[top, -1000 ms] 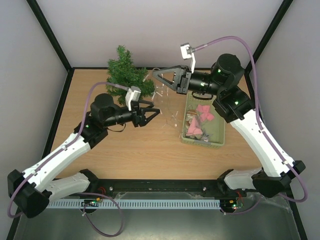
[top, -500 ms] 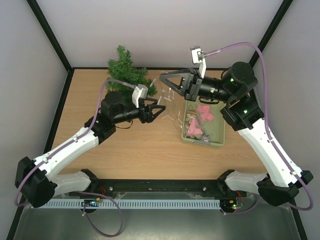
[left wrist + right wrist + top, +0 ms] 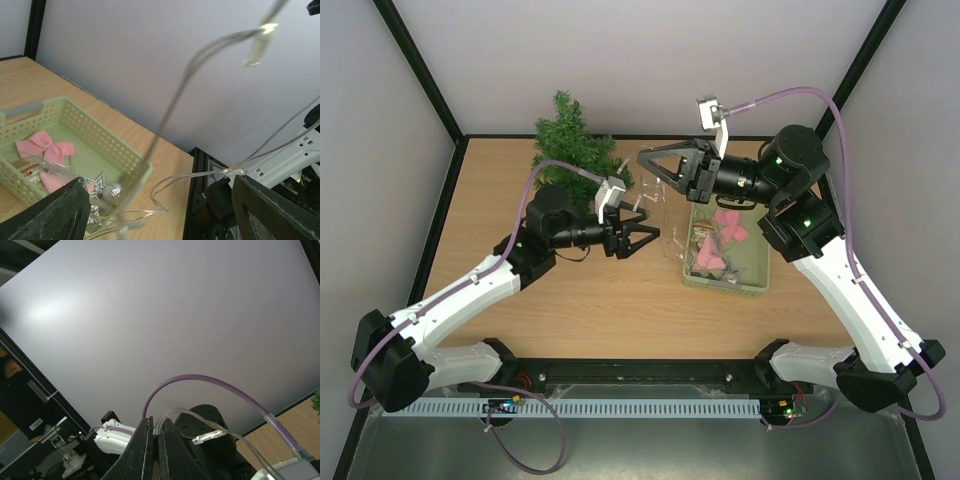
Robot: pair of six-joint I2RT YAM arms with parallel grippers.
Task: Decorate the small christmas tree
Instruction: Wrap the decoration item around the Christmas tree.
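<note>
Right claw (image 3: 154, 426), closed, pinches the clear light string (image 3: 206, 437). Left claw (image 3: 642, 240), spread wide, has a strand passing between its fingers. Pale green basket (image 3: 722, 287) at the desk's (image 3: 520, 320) 3 o'clock; small christmas tree (image 3: 575, 145) at 11 o'clock.

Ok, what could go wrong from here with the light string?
The light string hanging from the shut right gripper trails slack by the green basket, so it may snag the ornaments there. It is thin and clear, so the open left gripper could close beside it. A taut pull might topple the small christmas tree.
</note>
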